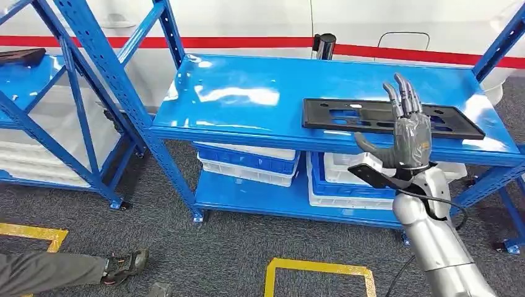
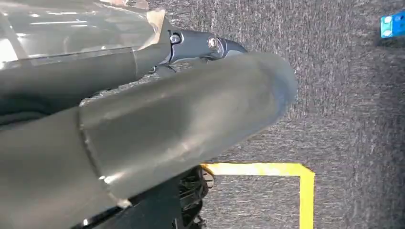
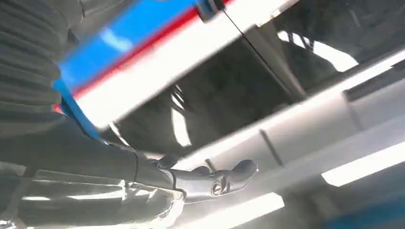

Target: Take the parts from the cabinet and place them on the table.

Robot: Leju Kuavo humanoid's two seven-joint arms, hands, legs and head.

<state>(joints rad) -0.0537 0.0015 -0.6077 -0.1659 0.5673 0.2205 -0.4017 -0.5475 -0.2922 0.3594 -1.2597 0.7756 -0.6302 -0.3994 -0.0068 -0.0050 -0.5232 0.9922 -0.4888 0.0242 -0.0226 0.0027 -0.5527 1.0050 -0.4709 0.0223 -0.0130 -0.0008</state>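
Note:
A long flat black part (image 1: 347, 115) with cut-outs lies on the top of the blue shelf table (image 1: 247, 93), towards its right end. My right hand (image 1: 405, 133) is raised in front of the part's near edge, fingers stretched upward and apart, with nothing in it. The right wrist view shows the same hand (image 3: 143, 181) against a blurred wall and ceiling. In the left wrist view my left hand (image 2: 143, 119) hangs over the grey carpet and holds nothing. Another black part (image 1: 21, 57) lies on the blue rack at the far left.
White and blue bins (image 1: 247, 161) are stacked on the lower shelf. A blue rack (image 1: 74, 111) stands at the left. A person's leg and shoe (image 1: 124, 265) lie on the carpet at lower left. Yellow floor tape (image 1: 319, 269) marks a square by my feet.

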